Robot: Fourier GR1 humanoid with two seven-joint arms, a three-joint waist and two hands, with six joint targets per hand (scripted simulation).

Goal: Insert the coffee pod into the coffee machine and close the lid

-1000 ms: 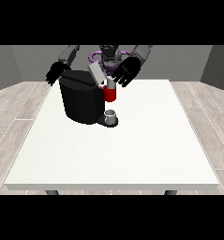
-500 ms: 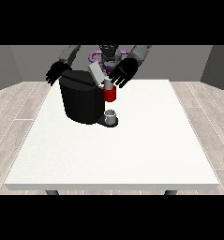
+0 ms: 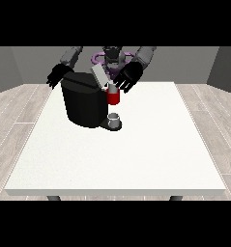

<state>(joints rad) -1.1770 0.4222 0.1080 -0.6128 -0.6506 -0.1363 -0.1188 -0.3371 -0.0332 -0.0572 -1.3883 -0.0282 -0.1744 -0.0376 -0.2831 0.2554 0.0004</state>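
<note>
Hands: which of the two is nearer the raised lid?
The hand at the view's right, just beside the tilted grey lid; the hand at the view's left hangs behind the coffee machine.

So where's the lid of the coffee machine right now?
In the front view the lid stands raised, tilted, atop the black coffee machine, left of centre, beside the robot hand at the view's right.

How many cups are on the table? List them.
1: a small grey cup on the base of the black coffee machine, below its red front part. Others could sit hidden behind the machine.

Grey arms (image 3: 145,55), black hands (2) (image 3: 127,77)
</note>
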